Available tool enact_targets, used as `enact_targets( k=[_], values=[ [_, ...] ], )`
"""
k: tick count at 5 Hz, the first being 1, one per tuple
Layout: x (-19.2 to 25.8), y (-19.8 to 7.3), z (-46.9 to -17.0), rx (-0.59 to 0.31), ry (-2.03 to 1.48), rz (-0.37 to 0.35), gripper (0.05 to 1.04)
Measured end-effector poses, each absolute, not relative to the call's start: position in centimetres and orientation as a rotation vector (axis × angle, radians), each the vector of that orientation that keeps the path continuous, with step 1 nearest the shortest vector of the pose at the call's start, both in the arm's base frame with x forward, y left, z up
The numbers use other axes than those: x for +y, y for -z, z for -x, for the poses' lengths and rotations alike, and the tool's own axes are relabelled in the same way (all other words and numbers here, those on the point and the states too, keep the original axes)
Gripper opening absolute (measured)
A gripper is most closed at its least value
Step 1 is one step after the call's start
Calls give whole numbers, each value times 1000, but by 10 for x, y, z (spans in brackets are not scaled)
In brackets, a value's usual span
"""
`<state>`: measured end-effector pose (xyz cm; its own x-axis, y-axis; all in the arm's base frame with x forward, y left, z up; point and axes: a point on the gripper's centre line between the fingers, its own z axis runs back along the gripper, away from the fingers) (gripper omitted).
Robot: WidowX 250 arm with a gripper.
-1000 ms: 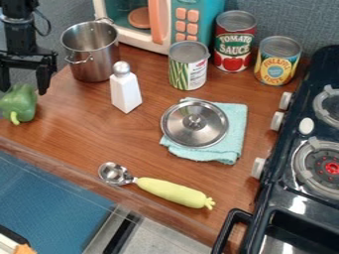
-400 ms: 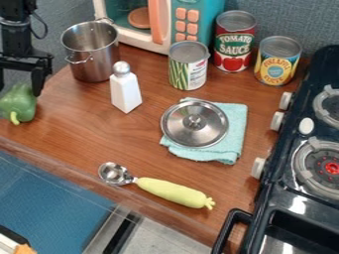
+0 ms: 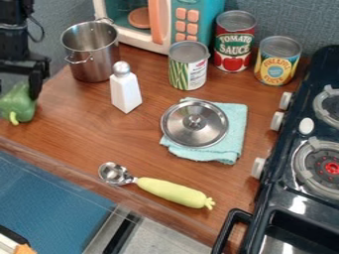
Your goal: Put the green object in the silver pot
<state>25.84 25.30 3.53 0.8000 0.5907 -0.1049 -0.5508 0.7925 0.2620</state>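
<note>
At the left edge, my gripper [image 3: 17, 87] hangs low over the green pepper [image 3: 19, 105], with its jaws spread wide. The right finger [image 3: 35, 85] comes down beside the pepper's upper right side; the other is cut off by the view's left edge. The pepper lies on the wooden counter [image 3: 73, 131], stem toward the front. Behind it and to the right stands the silver pot [image 3: 94, 62], upright with its mouth uncovered.
A white shaker [image 3: 124, 90] stands just right of the pot. A metal lid [image 3: 195, 124] rests on a folded teal cloth [image 3: 228, 151]. Several cans and a toy microwave [image 3: 189, 22] line the back. A scoop [image 3: 172, 192] lies in front; the stove [image 3: 298, 198] is at right.
My gripper has shifted left and slightly down, bringing its right finger close to the pepper's side. The pepper and the pot have stayed in place.
</note>
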Motion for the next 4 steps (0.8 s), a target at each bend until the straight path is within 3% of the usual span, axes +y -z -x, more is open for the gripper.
enact_targets(
  k=[2,3,4],
  values=[
    [253,-23,-256,222,-628,-220,944],
    [252,-22,-257,216,-631,-211,851],
    [247,-31,-261,187,-628,-179,851]
  ],
)
